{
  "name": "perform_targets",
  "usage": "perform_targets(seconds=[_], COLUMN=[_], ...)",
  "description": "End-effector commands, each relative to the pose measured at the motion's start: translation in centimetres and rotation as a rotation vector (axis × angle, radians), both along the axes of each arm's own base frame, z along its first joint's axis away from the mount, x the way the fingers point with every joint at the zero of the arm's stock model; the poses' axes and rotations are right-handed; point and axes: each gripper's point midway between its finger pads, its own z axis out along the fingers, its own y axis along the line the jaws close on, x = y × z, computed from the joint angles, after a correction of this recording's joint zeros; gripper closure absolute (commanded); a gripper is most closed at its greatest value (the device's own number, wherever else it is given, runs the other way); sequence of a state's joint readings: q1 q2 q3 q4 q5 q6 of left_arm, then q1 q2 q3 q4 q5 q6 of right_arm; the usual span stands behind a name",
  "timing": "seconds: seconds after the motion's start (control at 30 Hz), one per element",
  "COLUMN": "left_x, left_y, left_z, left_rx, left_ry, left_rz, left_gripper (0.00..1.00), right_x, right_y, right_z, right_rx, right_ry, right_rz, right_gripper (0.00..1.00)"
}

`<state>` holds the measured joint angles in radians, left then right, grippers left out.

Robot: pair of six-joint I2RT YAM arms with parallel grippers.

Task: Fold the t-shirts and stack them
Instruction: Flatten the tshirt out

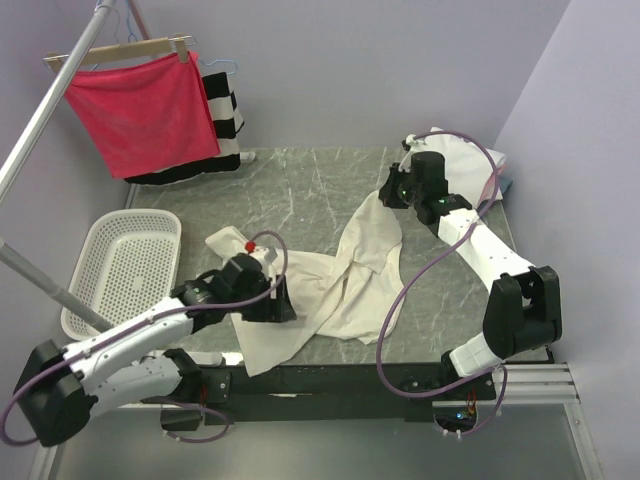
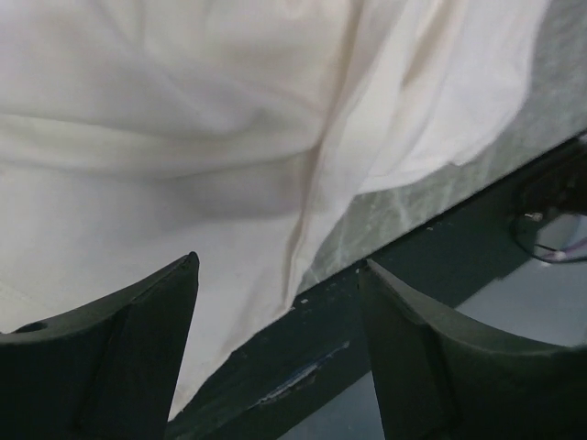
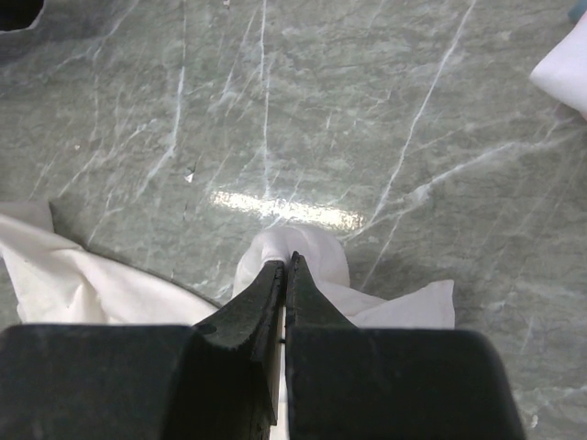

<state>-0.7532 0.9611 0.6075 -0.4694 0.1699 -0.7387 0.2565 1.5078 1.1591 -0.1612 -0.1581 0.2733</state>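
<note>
One cream t-shirt lies unfolded and rumpled in the middle of the surface, and a pile of pale shirts sits at the far right corner, so I judge the stack begun and this fold barely started. The shirt's long axis runs diagonally from the near edge toward the far right corner; which end is the collar I cannot tell. The right pincer is closed on a pinch of its far end, and the left pincer gapes wide and empty over its near part.
</note>
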Motion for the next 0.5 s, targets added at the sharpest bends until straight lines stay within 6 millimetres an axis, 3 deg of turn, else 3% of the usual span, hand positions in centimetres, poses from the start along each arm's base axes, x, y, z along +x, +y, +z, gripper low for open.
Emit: perform_targets(seconds=[0.0, 0.07, 0.27, 0.47], left_x=[0.4, -0.2, -1.1, -1.4], left_y=[-1.2, -1.6, -2.8, -4.1], left_z=[-3.0, -4.6, -5.8, -3.4], left_rx=[0.099, 0.176, 0.241, 0.149], left_ry=[0.006, 0.008, -0.010, -0.066], left_rz=[0.065, 0.047, 0.002, -0.044], left_gripper=[0.26, 0.26, 0.26, 0.25], right_x=[0.2, 0.0, -0.2, -0.2], right_y=[0.4, 0.3, -0.1, 0.0], right_z=[2.6, 2.6, 2.5, 2.0], right_rx=[0.046, 0.043, 0.030, 0.029], right_ry=[-0.077, -0.077, -0.077, -0.059], right_rz=[0.014, 0.014, 0.000, 0.009], right_gripper=[1.00, 1.00, 1.00, 1.00])
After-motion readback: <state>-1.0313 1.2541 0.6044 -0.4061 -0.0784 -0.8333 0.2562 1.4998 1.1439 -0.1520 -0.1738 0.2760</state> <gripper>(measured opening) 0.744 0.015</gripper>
